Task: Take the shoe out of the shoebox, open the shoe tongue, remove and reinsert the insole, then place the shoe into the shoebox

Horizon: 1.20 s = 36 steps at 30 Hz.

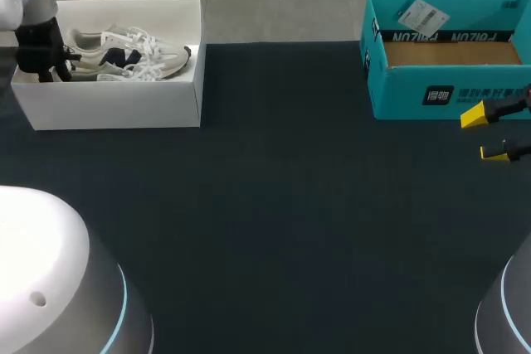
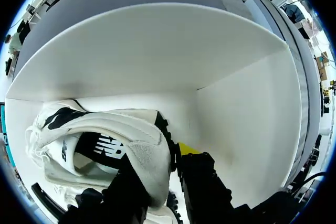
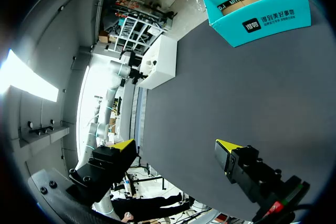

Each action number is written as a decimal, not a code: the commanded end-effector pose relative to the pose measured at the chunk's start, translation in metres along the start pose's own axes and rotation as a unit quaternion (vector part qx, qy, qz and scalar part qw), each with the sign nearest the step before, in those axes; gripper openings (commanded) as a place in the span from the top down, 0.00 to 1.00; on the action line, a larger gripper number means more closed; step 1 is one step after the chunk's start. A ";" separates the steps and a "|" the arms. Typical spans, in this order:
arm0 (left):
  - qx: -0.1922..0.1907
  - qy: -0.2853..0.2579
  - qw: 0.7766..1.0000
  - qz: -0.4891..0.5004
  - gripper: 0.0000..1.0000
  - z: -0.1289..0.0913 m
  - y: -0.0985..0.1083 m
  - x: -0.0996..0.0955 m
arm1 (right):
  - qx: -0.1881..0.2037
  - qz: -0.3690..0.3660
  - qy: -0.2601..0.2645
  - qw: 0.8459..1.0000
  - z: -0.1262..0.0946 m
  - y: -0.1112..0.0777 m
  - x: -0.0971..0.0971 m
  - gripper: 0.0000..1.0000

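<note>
Right claw (image 1: 489, 133): you have it hovering over the dark surface (image 1: 282, 205) at its right edge, fingers spread wide, nothing between them. Just beyond it, at the far right corner, stands the teal box (image 1: 415, 93), open-topped. At the far left corner sits the white shoebox (image 1: 116, 105), with the white shoe (image 1: 124, 55) lying inside it, laces up. Left claw (image 2: 167, 158): down inside the shoebox at its left end, fingers clamped on the shoe's heel from both sides.
</note>
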<state>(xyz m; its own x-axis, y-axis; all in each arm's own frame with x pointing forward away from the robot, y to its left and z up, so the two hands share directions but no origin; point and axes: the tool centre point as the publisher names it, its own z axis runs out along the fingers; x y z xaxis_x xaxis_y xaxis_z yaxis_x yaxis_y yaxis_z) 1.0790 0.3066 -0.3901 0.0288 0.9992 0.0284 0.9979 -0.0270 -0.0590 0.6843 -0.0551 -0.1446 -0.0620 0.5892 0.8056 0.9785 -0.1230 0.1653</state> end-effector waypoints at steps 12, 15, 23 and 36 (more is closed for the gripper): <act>-0.003 0.004 1.000 0.014 1.00 -0.018 -0.004 -0.003 | -0.001 0.001 -0.001 1.000 0.000 -0.001 0.000 0.00; 0.007 0.008 1.000 0.018 1.00 -0.031 -0.007 -0.005 | -0.001 0.001 -0.001 1.000 0.000 -0.001 0.000 0.00; -0.006 0.019 1.000 0.015 1.00 -0.084 -0.018 -0.018 | -0.001 0.001 -0.001 1.000 0.000 -0.001 0.000 0.00; -0.005 0.036 0.999 0.025 1.00 -0.149 -0.016 -0.004 | -0.001 0.001 -0.001 1.000 0.000 -0.001 0.000 0.00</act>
<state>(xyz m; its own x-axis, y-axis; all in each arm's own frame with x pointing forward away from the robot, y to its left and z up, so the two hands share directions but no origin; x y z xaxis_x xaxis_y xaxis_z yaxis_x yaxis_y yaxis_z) 1.0729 0.2974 -0.2624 0.0771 0.9916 0.1037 0.9964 -0.0729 -0.0438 0.6842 -0.0551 -0.1446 -0.0620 0.5891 0.8056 0.9785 -0.1230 0.1653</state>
